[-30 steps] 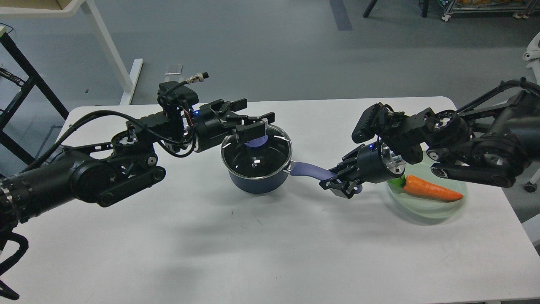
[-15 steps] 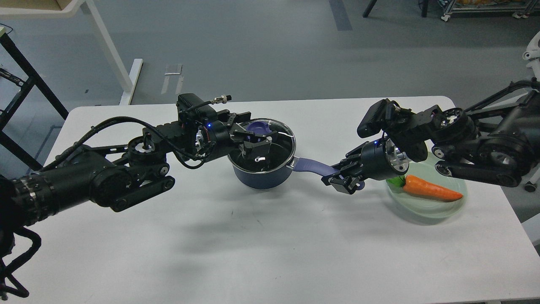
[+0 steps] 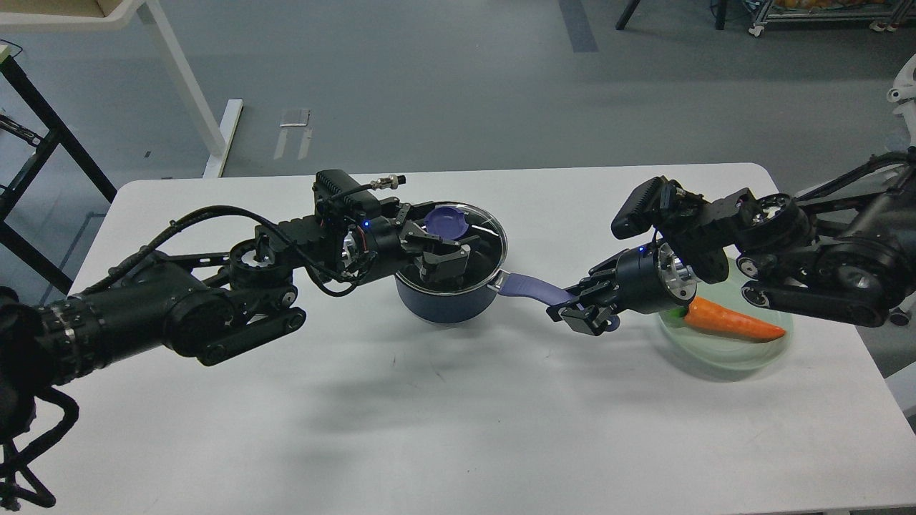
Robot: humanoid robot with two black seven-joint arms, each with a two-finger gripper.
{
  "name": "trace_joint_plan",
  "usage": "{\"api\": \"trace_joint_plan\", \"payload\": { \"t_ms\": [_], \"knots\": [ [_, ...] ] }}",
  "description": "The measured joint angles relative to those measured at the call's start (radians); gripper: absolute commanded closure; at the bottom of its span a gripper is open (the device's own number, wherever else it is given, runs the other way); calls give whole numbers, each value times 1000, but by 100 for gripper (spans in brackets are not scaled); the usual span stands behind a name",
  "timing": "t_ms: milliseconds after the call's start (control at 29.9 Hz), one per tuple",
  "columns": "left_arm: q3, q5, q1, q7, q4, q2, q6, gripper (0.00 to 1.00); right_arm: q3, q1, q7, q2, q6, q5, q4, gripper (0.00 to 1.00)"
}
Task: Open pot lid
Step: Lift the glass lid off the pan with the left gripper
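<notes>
The dark navy pot point(image 3: 444, 304) stands on the white table point(image 3: 429, 429) at the middle back. The clear glass lid point(image 3: 486, 236) lies on it, and its lavender-blue knob point(image 3: 445, 220) shows in full. My left gripper point(image 3: 445, 256) comes in from the left and sits low over the lid, around the knob. Its fingers stand apart and the knob is between them. My right gripper point(image 3: 585, 313) is shut on the far end of the pot's lavender-blue handle point(image 3: 526, 287).
A pale green glass plate point(image 3: 737, 354) with an orange carrot point(image 3: 733, 322) lies at the right, partly under my right arm. The table's back edge runs just behind the pot. A white desk leg and a black frame stand on the floor at the back left.
My left gripper came down from above the lid and moved right, baring the knob. The pot has shifted slightly right and back, with my right gripper on its handle.
</notes>
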Motion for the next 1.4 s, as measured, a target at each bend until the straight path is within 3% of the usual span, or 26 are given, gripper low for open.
{"api": "trace_joint_plan", "payload": {
  "t_ms": [702,870,1171,1405],
  "knots": [
    [1,-11,4,-6,25,-1,1,2,5,-19,2,-14,-1,-1,23,79],
    [3,-10,9,-8,25,-2,1,10,5,-19,2,-14,-1,-1,23,79],
    [4,-3,10,-10,26,-1,0,44,5,-19,2,-14,-1,-1,23,79],
    [3,-6,6,-8,21,0,-1,50,5,-19,2,-14,0,-2,23,79]
  ]
}}
